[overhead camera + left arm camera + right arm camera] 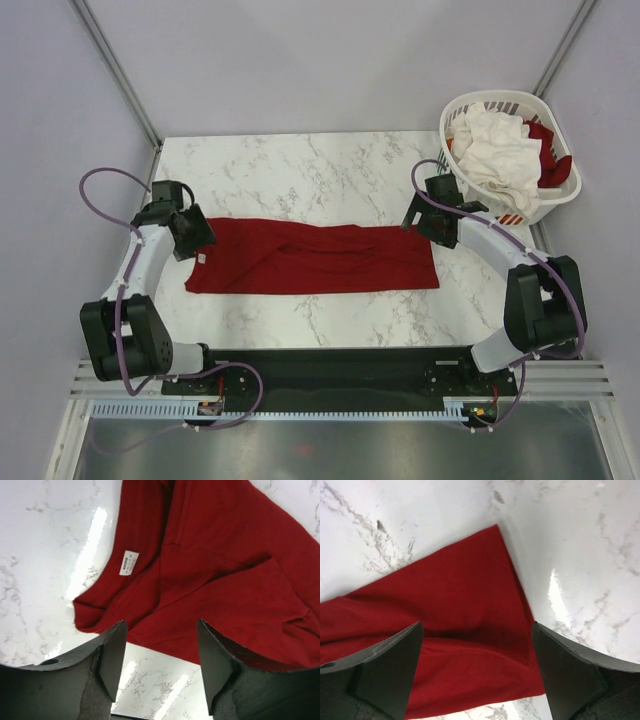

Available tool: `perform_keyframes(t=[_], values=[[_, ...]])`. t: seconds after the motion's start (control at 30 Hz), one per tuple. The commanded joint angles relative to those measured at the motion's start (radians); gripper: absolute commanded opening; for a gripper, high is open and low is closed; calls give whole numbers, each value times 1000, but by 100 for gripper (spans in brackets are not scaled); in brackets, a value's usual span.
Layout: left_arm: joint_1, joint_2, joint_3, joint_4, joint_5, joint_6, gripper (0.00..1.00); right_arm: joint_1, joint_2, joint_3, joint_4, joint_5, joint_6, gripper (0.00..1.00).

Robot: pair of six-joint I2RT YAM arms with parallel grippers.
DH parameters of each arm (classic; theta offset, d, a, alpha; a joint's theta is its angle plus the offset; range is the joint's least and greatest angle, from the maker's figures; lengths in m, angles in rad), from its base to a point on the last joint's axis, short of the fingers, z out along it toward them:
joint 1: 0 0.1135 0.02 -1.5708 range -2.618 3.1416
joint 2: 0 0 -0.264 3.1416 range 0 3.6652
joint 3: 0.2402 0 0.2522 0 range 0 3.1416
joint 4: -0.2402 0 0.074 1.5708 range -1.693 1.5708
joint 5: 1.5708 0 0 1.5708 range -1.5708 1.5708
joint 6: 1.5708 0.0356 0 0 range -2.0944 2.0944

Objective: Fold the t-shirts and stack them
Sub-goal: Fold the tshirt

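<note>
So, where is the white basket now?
In the top view, the white basket stands at the far right corner of the table, just beyond the right arm.

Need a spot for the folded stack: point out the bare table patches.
Bare table: the patch from the red t-shirt to the far edge; a narrower strip between shirt and near edge. Crowded: far right, basket beside the right gripper.

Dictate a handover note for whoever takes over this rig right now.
Left gripper: open, empty, over the collar end of the dark red cloth t-shirt.
Right gripper: open, empty, over its hem end.
It lies on the marble table as a long band, apparently folded lengthwise.
A crumpled white cloth t-shirt and more red cloth sit in the white plastic slotted basket.
Remaining: finish folding, then stack the rest.
</note>
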Motion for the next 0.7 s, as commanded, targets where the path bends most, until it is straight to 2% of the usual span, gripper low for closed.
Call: perform_keyframes(t=[0.0, 0.23, 0.53, 0.67], values=[[3, 47, 2, 75, 72, -66, 64, 25, 44, 38, 30, -29, -15, 97], [3, 218, 56, 113, 89, -103, 58, 50, 70, 20, 70, -87, -30, 87], [2, 289, 44, 181, 15, -161, 47, 104, 87, -9, 94, -123, -44, 86], [2, 350, 76, 198, -9, -158, 47, 108, 105, -6, 96, -132, -57, 86]])
